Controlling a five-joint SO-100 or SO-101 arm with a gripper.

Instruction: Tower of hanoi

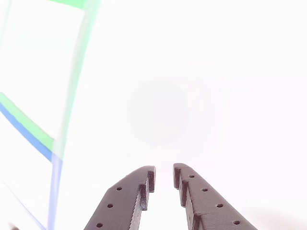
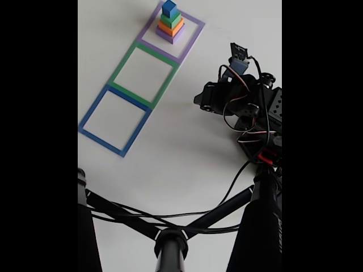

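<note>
Jaws stand slightly apart on your gripper (image 1: 164,178), with a narrow gap of bare white between the two dark fingertips and nothing held there. In the other view you see both fingers (image 1: 125,201) rising from the bottom edge, each with a stepped inner face and a row of small holes along its flat side. They point out over the white table (image 1: 201,96), which is washed out by glare. Up and to the left of them in that view you have parts of the flat strip outlines: a green square (image 1: 72,96) and a blue square (image 1: 29,136), their strips meeting near the left edge.

In the fixed view your arm (image 2: 244,102) sits folded at the right of the table, wires looping over its dark body, well apart from the stack. You cannot make out the fingertips from that view. The tower of hanoi (image 2: 170,22) stands at the top, inside the purple square (image 2: 190,39): the purple cube (image 2: 169,36) at the bottom, the orange cube (image 2: 171,26) on it, then the green cube (image 2: 170,18), and the blue cube (image 2: 169,7) on top. The green square and the blue square, set in a row below it, hold nothing. A dark stand (image 2: 170,243) with cables crosses the bottom.
</note>
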